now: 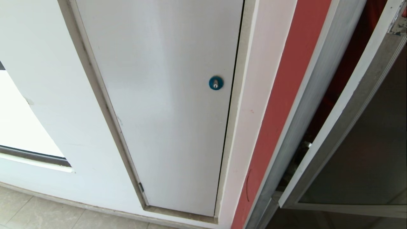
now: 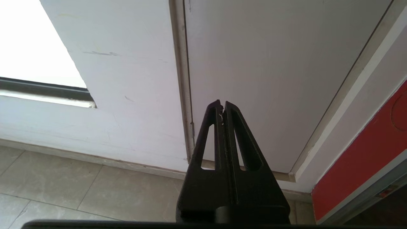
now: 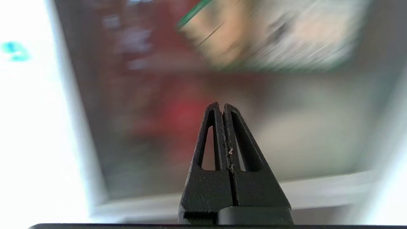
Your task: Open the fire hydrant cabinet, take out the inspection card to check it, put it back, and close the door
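The fire hydrant cabinet's silver frame [image 1: 305, 105] runs down the right of the head view, beside a red wall strip [image 1: 279, 105]. The door [image 1: 365, 143], dark glass in a silver frame, stands slightly ajar, with a dark gap and some red showing behind its edge. A blurred, green-edged card shows at the top of the right wrist view. My right gripper [image 3: 221, 105] is shut and empty. It faces the blurred glass door [image 3: 302, 133], where a red shape [image 3: 184, 111] shows through. My left gripper [image 2: 222, 103] is shut and empty, parked low before the white panel [image 2: 270, 63]. Neither arm shows in the head view.
The white panel [image 1: 165, 95] with a round blue lock [image 1: 216, 83] fills the middle of the head view. A bright window opening [image 1: 19, 121] lies at the left. Beige floor tiles [image 2: 63, 190] run along the wall's foot.
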